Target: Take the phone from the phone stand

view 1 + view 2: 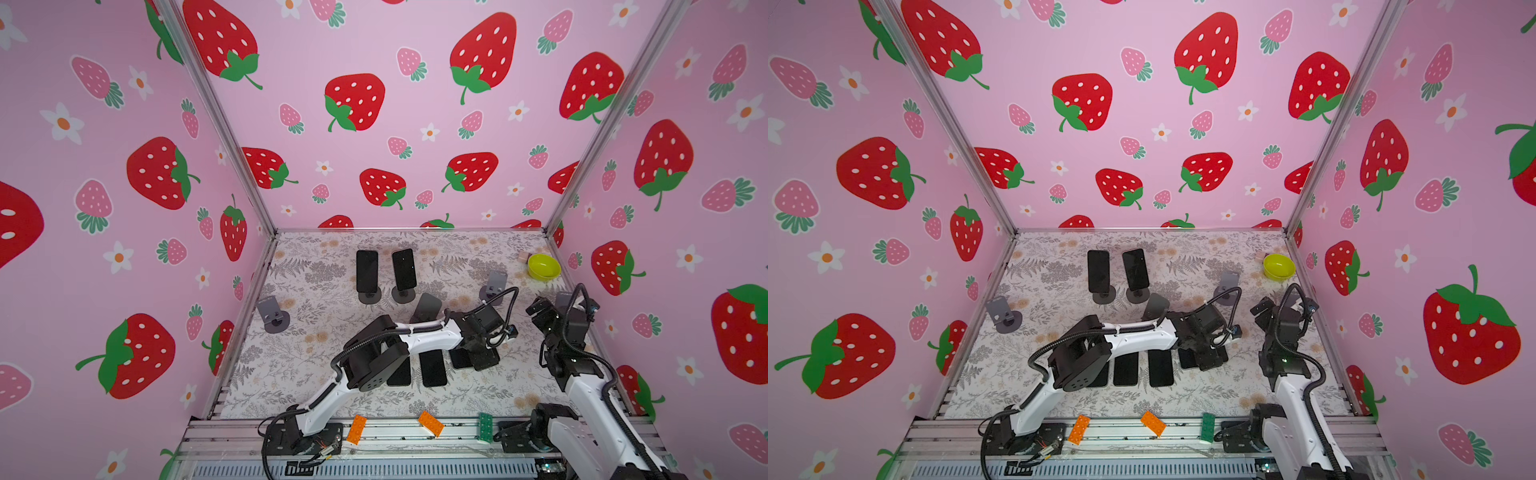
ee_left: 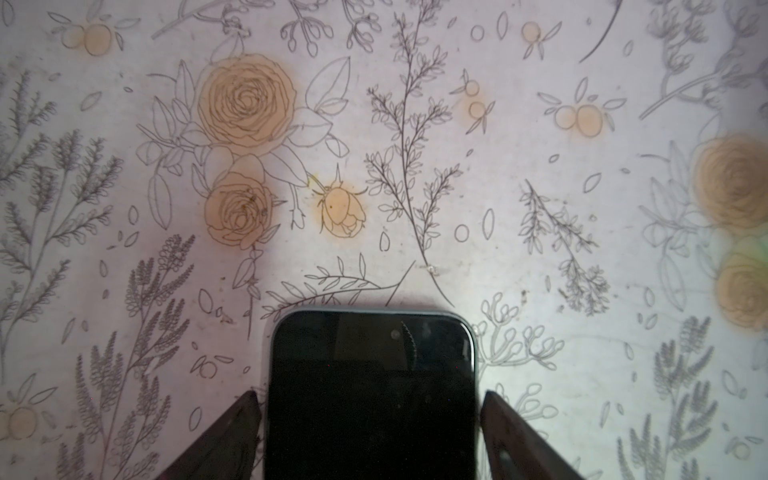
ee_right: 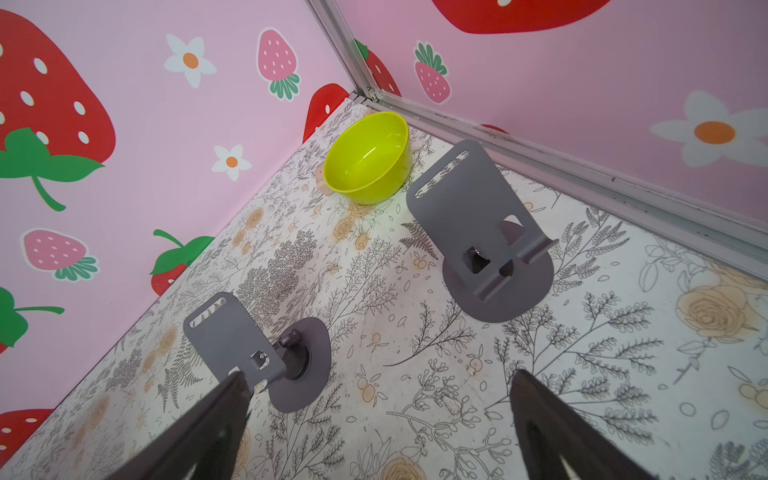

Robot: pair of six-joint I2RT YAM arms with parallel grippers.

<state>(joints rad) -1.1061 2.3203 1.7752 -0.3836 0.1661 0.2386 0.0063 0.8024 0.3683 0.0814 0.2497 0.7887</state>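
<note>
The left claw (image 2: pixel 368 394) is lowered over the tabletop (image 1: pixel 316 340) at the lower centre-right of both top views. Its jaws flank the long sides of a phone (image 2: pixel 371 395). The left wrist view shows a thin strip of tabletop between each finger and the phone edge, so the claw is parted and carries no load. The phone lies flat, screen up. It is beside a row of flat phones (image 1: pixel 1160 368) at the lower centre, which is judged to be the drop-off zone. This placement keeps removed units clear of the stands. The right claw (image 3: pixel 379 373) is spread wide and empty. It hangs at the right edge of the top views, above two empty stands (image 3: pixel 478 224) (image 3: pixel 237 332) near the yellow bowl (image 3: pixel 368 158). This position is judged to keep it out of the left arm's path. Two phones (image 1: pixel 368 270) (image 1: pixel 404 270) stand upright on their stands at the upper centre of the tabletop, so the task is judged incomplete. A dark slab (image 1: pixel 428 306) behind the left arm may be another mounted phone, but it is partly hidden.
</note>
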